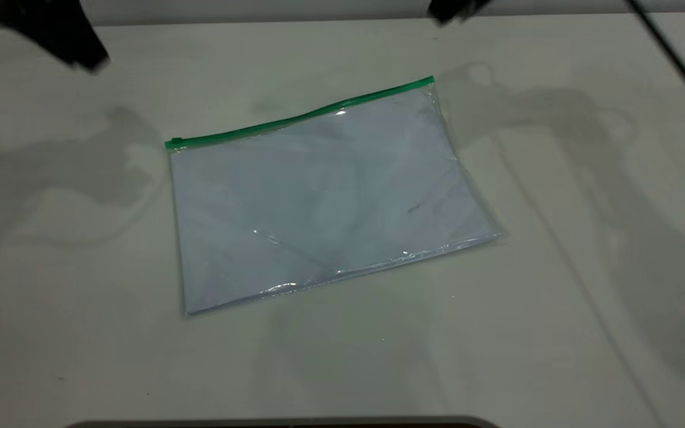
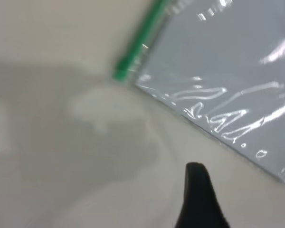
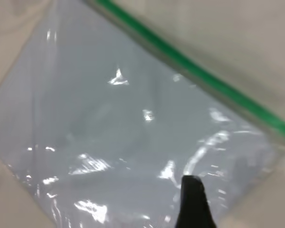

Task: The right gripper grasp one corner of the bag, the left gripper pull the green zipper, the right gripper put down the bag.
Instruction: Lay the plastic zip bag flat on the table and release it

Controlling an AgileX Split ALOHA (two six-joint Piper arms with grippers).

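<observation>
The bag (image 1: 324,199) lies flat on the table, a clear pouch with pale bluish sheets inside. The green zipper (image 1: 301,117) runs along its far long edge, with the slider tab (image 1: 175,142) at the left end. My left gripper (image 1: 51,35) hangs above the table's far left, away from the bag. In the left wrist view one black finger (image 2: 197,199) shows over bare table, with the zipper's end (image 2: 121,71) farther off. My right gripper (image 1: 452,9) is at the far edge, above the bag's far right corner. Its one visible finger (image 3: 194,204) hovers over the bag (image 3: 109,123). Both grippers hold nothing.
The pale table (image 1: 556,327) spreads on all sides of the bag. A black cable (image 1: 681,65) crosses the far right corner. A dark curved edge (image 1: 283,423) shows at the near side.
</observation>
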